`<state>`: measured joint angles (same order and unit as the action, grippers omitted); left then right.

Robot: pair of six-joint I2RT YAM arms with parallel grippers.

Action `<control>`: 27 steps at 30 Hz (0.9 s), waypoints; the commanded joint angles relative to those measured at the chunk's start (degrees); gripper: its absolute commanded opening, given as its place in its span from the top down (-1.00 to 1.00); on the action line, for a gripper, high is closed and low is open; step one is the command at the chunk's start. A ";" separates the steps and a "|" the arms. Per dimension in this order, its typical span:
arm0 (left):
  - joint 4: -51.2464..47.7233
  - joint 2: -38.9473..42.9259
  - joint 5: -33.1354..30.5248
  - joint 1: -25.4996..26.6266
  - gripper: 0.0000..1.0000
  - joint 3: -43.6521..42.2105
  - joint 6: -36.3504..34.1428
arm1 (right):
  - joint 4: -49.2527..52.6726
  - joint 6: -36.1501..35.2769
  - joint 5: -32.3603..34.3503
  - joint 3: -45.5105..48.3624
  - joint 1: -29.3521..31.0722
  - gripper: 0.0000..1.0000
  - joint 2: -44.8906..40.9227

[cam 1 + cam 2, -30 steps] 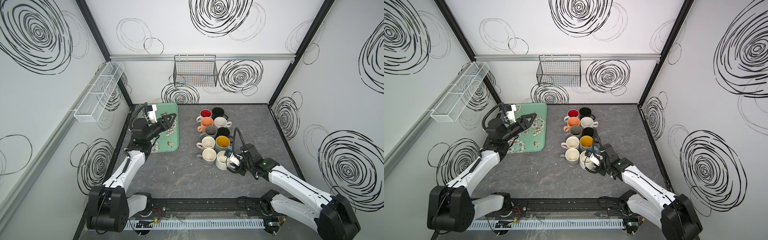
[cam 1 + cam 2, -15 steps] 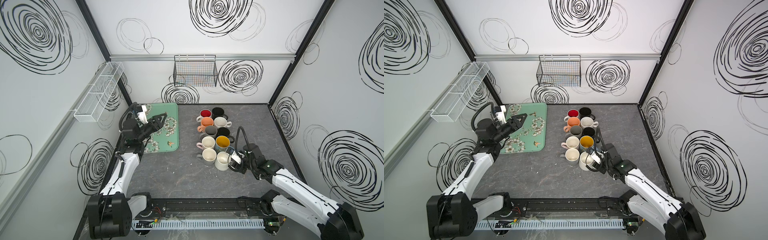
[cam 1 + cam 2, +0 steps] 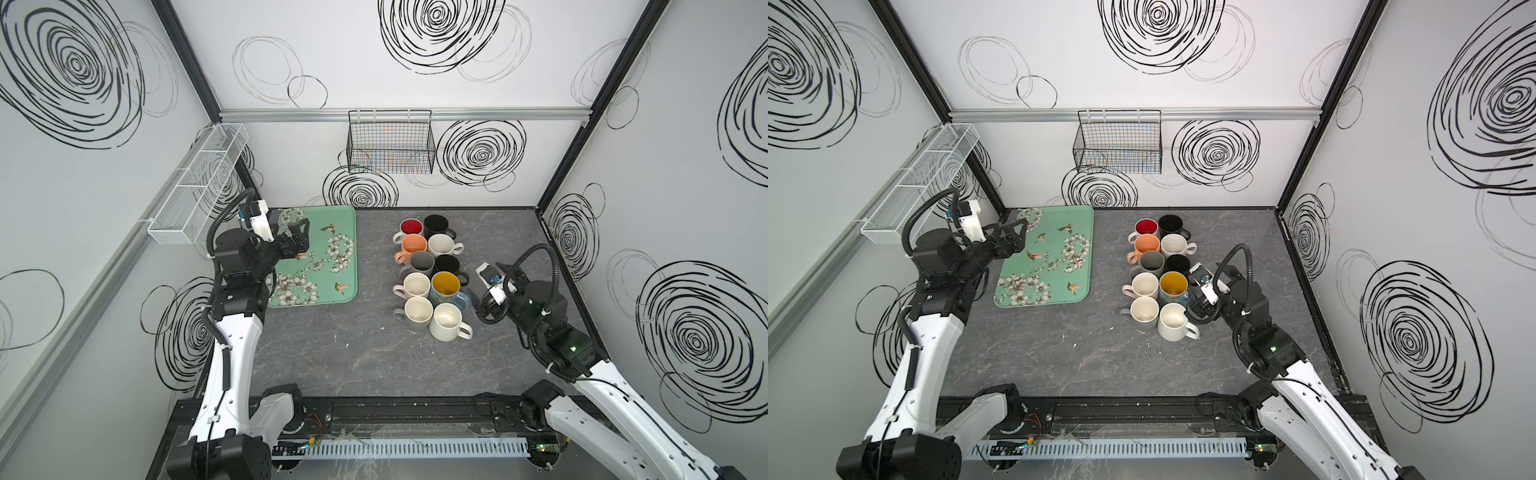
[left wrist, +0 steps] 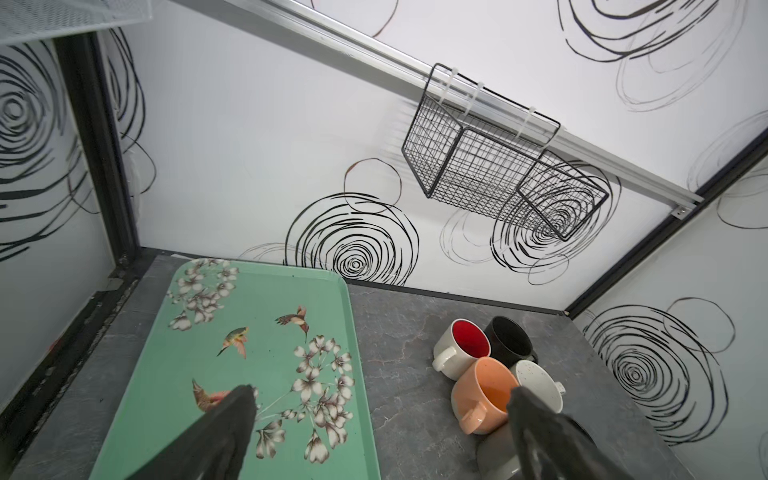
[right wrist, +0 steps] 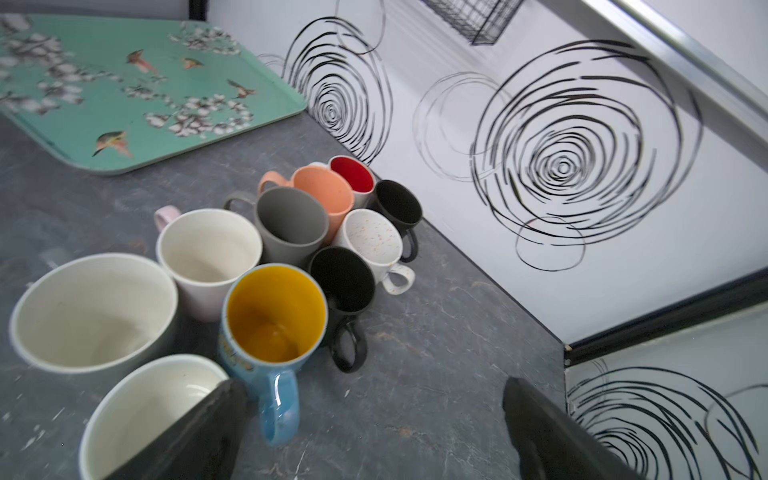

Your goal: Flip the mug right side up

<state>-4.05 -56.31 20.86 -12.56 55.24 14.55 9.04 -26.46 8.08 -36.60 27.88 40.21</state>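
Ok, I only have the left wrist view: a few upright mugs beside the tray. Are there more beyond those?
Observer: Yes, ten in all, in two rows, every one mouth up. The row ends at a white mug.
Operator: Where is the right gripper?
Observer: The right gripper is open and holds nothing. It sits next to the blue mug with the yellow inside.
Operator: Which way does that mug's handle point?
Observer: Towards the right gripper, away from the tray.
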 commanded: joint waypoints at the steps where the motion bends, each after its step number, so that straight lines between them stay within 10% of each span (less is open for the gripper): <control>1: 1.66 4.12 -11.67 -0.45 -0.98 -5.24 -7.27 | -8.74 6.82 10.06 -0.49 -5.14 -1.00 3.91; 9: 11.19 10.07 -33.46 1.80 -0.98 -23.69 -11.43 | -22.53 29.78 14.84 11.19 -22.74 -1.00 8.89; 27: 49.92 -5.70 -33.59 5.61 -0.99 -41.85 -6.08 | -53.57 35.52 8.81 25.21 -28.32 -1.00 23.44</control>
<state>30.61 -61.01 -11.62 -7.27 15.66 7.97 -35.48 8.38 19.18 -12.95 -0.14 62.52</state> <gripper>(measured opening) 0.992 0.994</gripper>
